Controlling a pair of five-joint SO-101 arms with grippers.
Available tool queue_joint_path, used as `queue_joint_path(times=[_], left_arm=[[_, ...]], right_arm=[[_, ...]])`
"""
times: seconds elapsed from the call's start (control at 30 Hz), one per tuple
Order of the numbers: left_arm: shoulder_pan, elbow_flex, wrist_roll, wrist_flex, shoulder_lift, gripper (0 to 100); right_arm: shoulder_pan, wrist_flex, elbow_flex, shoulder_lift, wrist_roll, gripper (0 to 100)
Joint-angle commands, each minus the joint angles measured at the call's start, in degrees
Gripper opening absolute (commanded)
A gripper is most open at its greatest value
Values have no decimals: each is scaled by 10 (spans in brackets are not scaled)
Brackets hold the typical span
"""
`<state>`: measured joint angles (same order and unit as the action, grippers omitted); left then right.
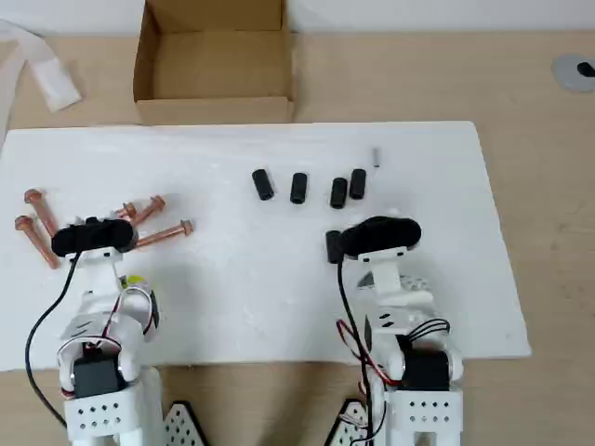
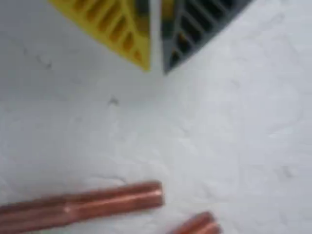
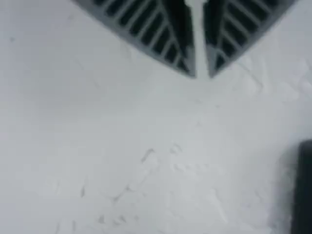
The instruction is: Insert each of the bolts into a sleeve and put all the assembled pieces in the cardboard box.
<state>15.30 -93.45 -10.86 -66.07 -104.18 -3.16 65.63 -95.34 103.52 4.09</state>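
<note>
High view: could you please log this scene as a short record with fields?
left tool: shut, empty, over the sheet
right tool: shut, empty
bolts: five, loose on the sheet, by the left tool
sleeves: five; four in a row, one by the right tool
box: nothing inside
assembled pieces: none

**Room to move, and things in the way**

The white sheet (image 1: pixel 251 283) has a wide bare patch between the two arms. Copper bolts (image 1: pixel 165 232) lie close around the left gripper (image 2: pixel 156 68), two ends near its tips. Four black sleeves (image 1: pixel 298 188) sit in a row across the way to the cardboard box (image 1: pixel 214 110), with gaps between them. One more sleeve (image 1: pixel 332 246) lies just beside the right gripper (image 3: pixel 200 73).
</note>
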Motion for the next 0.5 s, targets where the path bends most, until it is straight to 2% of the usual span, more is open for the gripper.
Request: queue_joint_path(times=[0.0,0.1,0.27,0.47], left_arm=[[43,4,-37,45,-2,21],[78,16,-28,65,-1,20],[111,91,-24,39,40,20],[116,279,4,40,235,21]], right_arm=[[3,21,14,54,0,9],[3,50,36,53,0,9],[4,41,80,7,2,9],[3,30,240,-200,1,11]])
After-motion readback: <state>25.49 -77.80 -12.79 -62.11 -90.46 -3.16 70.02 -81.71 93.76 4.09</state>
